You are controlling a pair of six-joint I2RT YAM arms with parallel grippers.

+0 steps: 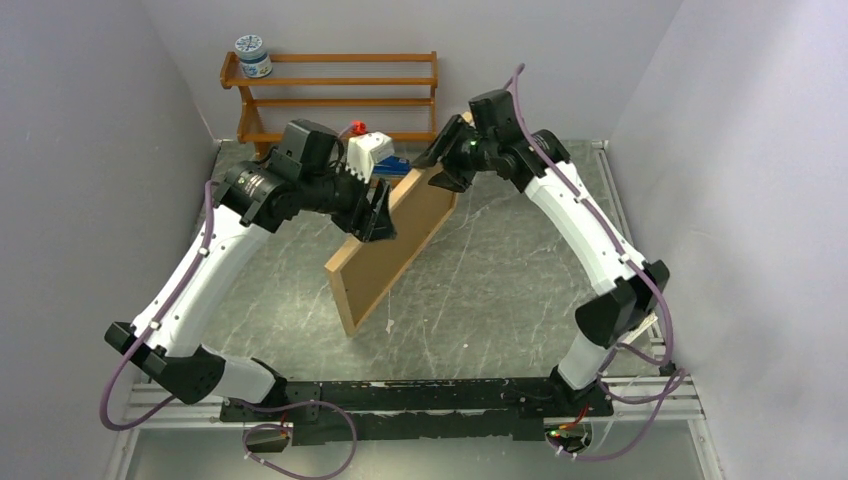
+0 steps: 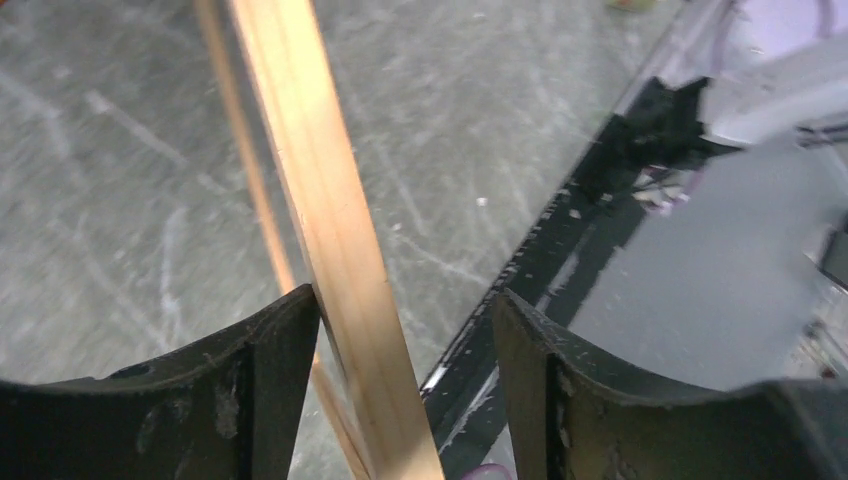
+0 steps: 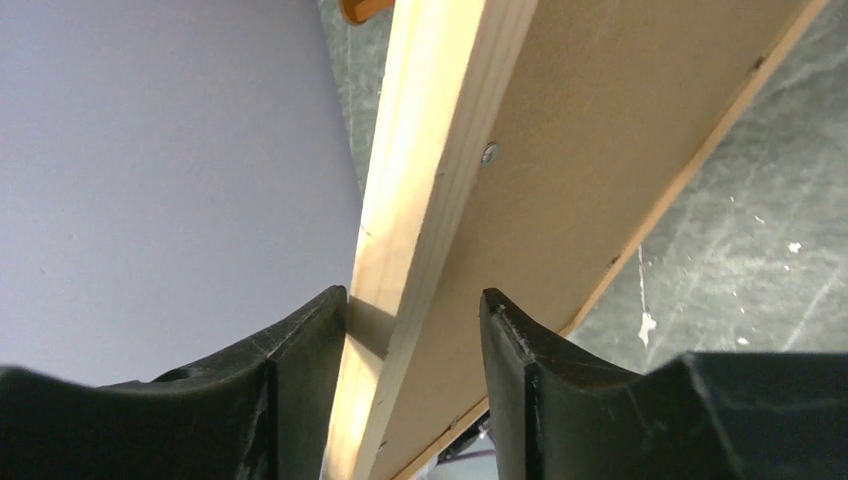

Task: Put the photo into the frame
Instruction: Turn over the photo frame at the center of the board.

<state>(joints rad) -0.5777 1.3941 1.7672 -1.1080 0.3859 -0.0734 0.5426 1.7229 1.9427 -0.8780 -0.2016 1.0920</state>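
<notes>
The frame (image 1: 340, 298), a large rectangle of thin light wood moulding, stands on one long edge in the middle of the grey-green marbled tabletop (image 1: 500, 290). It leans over, with its back toward my overhead camera. A flat brown backing board (image 1: 400, 240) fills that back. In the right wrist view a small metal fastener sits where the board (image 3: 620, 130) meets the moulding (image 3: 420, 200), so I judge the back to be closed.

The glossy colour photo I cannot find. It is either behind that board or out of sight. A scrap of blue past the frame's far edge is too hidden to name. So I can't confirm that the photo is in the frame. If it is, what remains is to lay the frame down and let go. If not, the back has to come off first.

My left pincer (image 1: 380, 215) straddles the upper long edge. Its jaws (image 2: 405, 300) are well apart, with a clear gap beside the moulding (image 2: 340, 250), and it grips nothing. My right pincer (image 1: 447, 172) is on the same edge, short of the far corner, with one finger close against the wood (image 3: 415, 295) and the other clear of it. Whether it presses I cannot tell.

Behind stands an orange-brown wooden shelf rack (image 1: 330, 90).
</notes>
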